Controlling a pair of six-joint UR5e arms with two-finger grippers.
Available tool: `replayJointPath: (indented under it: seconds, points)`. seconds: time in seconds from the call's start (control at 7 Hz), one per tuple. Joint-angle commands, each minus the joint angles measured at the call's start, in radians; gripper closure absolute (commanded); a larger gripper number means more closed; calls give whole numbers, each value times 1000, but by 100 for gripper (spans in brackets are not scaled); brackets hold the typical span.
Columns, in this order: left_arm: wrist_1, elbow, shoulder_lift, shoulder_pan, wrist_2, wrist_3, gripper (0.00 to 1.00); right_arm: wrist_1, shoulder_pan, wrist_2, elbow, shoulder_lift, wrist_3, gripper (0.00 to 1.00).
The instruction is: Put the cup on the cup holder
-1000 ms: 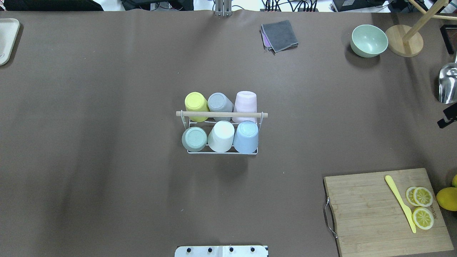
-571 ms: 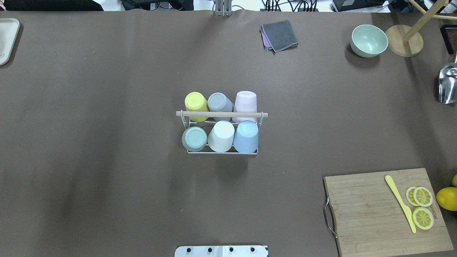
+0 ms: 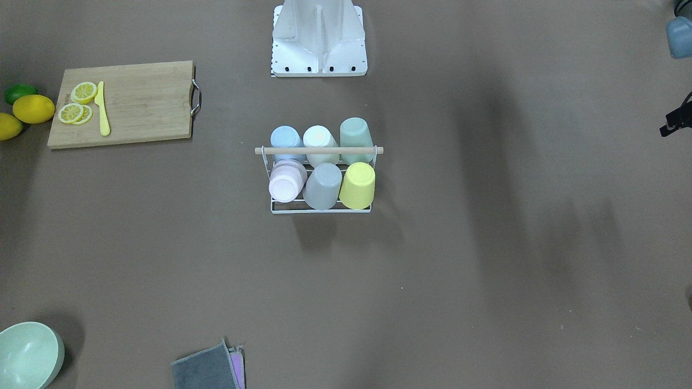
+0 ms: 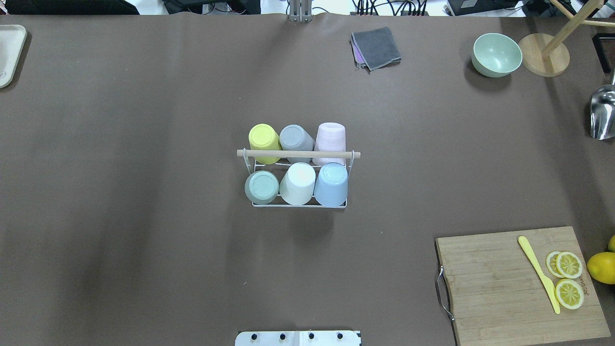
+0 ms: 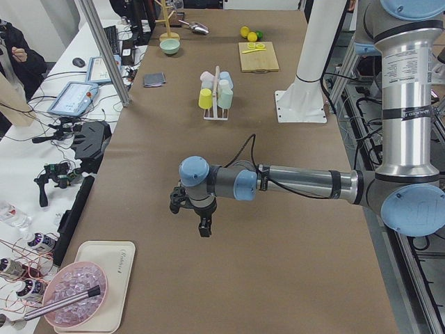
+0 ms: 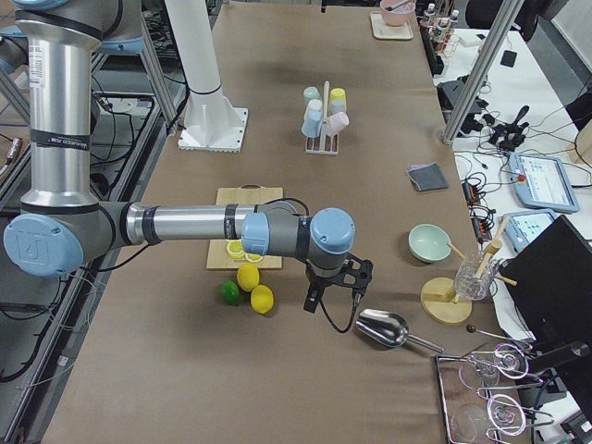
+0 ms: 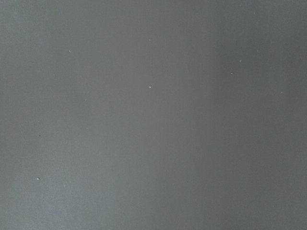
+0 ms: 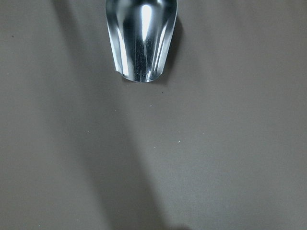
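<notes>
On the middle of the brown table (image 4: pixel 144 144) stands the white wire cup holder (image 4: pixel 298 154), with a round wooden rod on top. Six smooth cups sit upside down on it and hide its prongs: yellow cup (image 4: pixel 263 138), grey cup (image 4: pixel 295 137) and pink cup (image 4: pixel 330 139) in one row, green cup (image 4: pixel 261 186), white cup (image 4: pixel 298 182) and blue cup (image 4: pixel 331 182) in the other. The left gripper (image 5: pixel 201 226) hangs over bare table. The right gripper (image 6: pixel 324 291) is beside a shiny metal scoop (image 8: pixel 141 38), cut off at the top. Their fingers are wide apart.
</notes>
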Motion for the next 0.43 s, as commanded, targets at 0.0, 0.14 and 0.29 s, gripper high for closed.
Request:
replayJointPath:
  seconds: [0.0, 0.14, 0.29]
  points:
    - [-1, -15, 6, -2, 0, -2, 2, 0, 5, -26, 4, -11, -1, 1]
    - [-1, -17, 8, -2, 0, 0, 2, 0, 5, -29, 4, -9, -1, 1]
    - [-1, -20, 9, -3, 0, 3, 2, 0, 6, -32, 5, -11, -1, 0]
